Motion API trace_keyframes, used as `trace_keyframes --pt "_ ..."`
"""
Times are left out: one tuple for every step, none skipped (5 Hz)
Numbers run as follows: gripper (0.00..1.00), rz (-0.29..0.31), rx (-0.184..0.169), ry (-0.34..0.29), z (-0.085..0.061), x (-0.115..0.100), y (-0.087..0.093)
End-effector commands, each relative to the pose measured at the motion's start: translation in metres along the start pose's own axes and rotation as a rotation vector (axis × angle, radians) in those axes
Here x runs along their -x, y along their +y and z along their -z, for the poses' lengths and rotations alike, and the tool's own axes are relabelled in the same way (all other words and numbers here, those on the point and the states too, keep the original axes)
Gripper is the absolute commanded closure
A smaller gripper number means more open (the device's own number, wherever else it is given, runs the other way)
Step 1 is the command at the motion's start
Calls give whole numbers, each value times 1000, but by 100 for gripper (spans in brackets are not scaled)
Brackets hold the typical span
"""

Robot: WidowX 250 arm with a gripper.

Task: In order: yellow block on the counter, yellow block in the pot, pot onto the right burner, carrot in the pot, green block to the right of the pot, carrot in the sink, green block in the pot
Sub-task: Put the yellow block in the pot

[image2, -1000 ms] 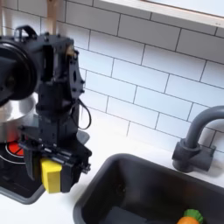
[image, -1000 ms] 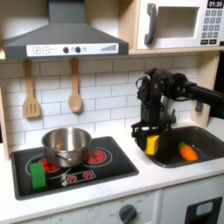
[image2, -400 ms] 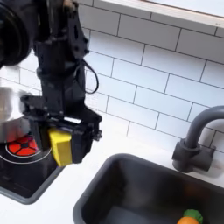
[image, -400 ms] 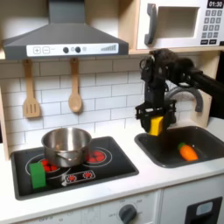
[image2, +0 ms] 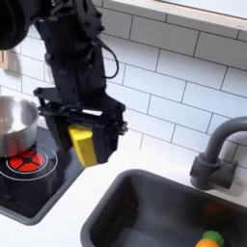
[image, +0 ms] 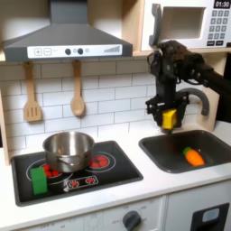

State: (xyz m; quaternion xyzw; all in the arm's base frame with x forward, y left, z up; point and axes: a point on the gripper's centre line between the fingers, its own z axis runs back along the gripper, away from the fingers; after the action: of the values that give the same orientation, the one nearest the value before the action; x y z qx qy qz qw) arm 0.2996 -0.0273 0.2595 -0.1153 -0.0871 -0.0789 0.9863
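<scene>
1. We see the pincer [image: 168, 118] clamped on the yellow block [image: 169, 118], its 2 fingers pressing the cube from either side; in the second exterior view the pincer [image2: 85, 147] holds the yellow block [image2: 84, 149] clear of every surface, tilted a little.
2. In the first exterior view the block hangs in the air above the sink [image: 214, 163], over the basin's rear edge on the first exterior view's left. In the second exterior view it hangs above the strip of counter [image2: 60, 218] between the stovetop [image2: 24, 190] and the sink [image2: 145, 221].
3. The black arm [image: 191, 66] reaches in from the first exterior view's right and bends down to the pincer in front of the white tiled wall [image: 108, 94].
4. The carrot [image: 194, 157] lies in the basin, well below and to the first exterior view's right of the block; in the second exterior view we see the carrot [image2: 210, 239] at the bottom edge, green end showing, beneath the dark curved faucet [image2: 220, 151].
5. The pot [image: 69, 150] stands on the stovetop [image: 117, 164], over the burner on the first exterior view's left; the second exterior view shows the pot [image2: 14, 123] at its left edge.
6. The green block [image: 39, 179] stands upright on the stovetop just in front of the pot, toward the first exterior view's left.
7. 2 wooden utensils [image: 78, 94] hang on the wall under the range hood [image: 67, 41], and a microwave [image: 187, 23] sits above the arm.
</scene>
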Motion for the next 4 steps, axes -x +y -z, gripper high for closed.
trace_keyframes --pt "100 39 110 16 -7 8 -22" --pt "100 52 185 21 -11 12 -32" --pt "100 82 283 -18 -14 13 -43" --pt "100 60 239 -42 -25 14 -34"
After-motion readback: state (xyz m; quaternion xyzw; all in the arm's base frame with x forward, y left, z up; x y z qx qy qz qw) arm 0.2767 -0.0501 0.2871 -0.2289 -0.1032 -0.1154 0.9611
